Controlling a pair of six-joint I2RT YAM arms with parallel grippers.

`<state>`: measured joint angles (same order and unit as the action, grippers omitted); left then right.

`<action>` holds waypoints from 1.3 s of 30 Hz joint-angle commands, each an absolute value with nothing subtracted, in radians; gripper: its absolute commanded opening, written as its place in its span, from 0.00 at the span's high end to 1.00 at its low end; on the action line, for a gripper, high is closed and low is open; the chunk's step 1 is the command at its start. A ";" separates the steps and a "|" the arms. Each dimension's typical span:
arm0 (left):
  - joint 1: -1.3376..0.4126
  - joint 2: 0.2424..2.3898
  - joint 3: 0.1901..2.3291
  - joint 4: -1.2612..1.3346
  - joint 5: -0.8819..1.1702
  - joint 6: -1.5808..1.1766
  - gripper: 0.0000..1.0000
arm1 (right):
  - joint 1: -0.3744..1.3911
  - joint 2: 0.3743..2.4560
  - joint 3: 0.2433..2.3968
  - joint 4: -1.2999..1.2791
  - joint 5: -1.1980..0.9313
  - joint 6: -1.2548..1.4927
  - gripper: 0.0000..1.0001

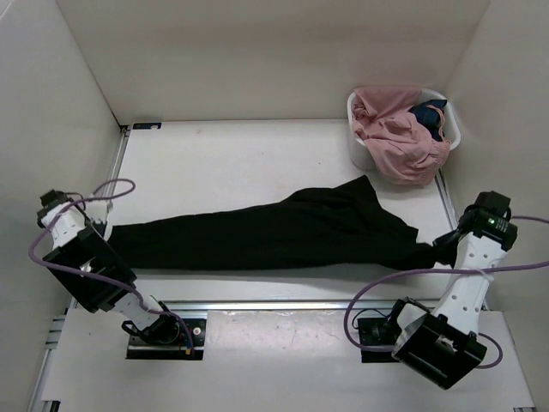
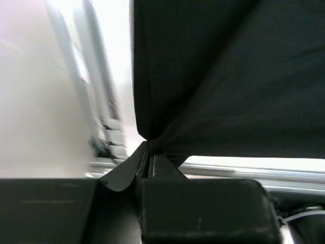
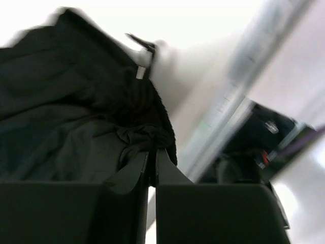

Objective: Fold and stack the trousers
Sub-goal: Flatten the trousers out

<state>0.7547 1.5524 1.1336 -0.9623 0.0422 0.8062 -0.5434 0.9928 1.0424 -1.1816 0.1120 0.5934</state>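
The black trousers [image 1: 274, 230] lie stretched left to right across the white table. My left gripper [image 1: 105, 230] is shut on the left end of the trousers; in the left wrist view the fabric [image 2: 228, 76] hangs from the closed fingertips [image 2: 148, 148]. My right gripper [image 1: 439, 251] is shut on the bunched right end; in the right wrist view the cloth [image 3: 76, 117] gathers at the closed fingertips [image 3: 151, 151].
A white basket [image 1: 358, 148] at the back right holds a pink garment [image 1: 396, 137] and a dark blue cloth [image 1: 429, 115]. White walls enclose the table on three sides. A metal rail [image 1: 283, 305] runs along the near edge.
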 commanded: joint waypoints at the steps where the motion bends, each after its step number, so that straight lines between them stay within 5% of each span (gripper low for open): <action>1: 0.798 1.548 0.990 -0.884 -0.084 0.859 0.86 | -0.549 0.983 0.944 -1.201 0.265 0.662 1.00; 11: 0.848 1.539 0.882 -0.808 -0.094 0.870 0.86 | -0.549 0.930 0.853 -1.187 0.391 0.761 1.00; 13: 0.861 1.539 0.882 -0.799 -0.094 0.881 0.72 | -0.549 0.930 0.853 -1.187 0.391 0.761 1.00; 15: 0.861 1.548 0.859 -0.799 -0.106 0.900 0.49 | -0.549 0.930 0.853 -1.178 0.391 0.752 0.84; 16: 0.861 1.548 0.859 -0.811 -0.106 0.900 0.44 | -0.549 0.930 0.853 -1.163 0.379 0.752 0.56; 18: 0.861 1.507 0.882 -0.842 -0.074 0.910 0.39 | -0.549 0.904 0.867 -1.134 0.347 0.712 0.34; 21: 0.861 1.451 0.954 -0.902 0.000 0.919 0.26 | -0.499 0.893 0.957 -1.037 0.281 0.614 0.24; 24: 0.848 1.433 1.024 -0.923 -0.012 0.907 0.24 | -0.359 0.893 1.014 -0.951 0.191 0.513 0.17; 25: 0.836 1.433 1.040 -0.923 -0.012 0.907 0.24 | -0.228 0.923 1.050 -0.896 0.190 0.493 0.09; 31: 0.767 1.453 1.104 -0.974 -0.009 0.864 0.24 | 0.379 1.296 1.326 -0.896 0.446 0.367 0.01; 39: 0.611 1.526 1.091 -0.957 0.121 0.741 0.23 | 0.476 1.931 1.819 -0.884 0.249 0.249 0.01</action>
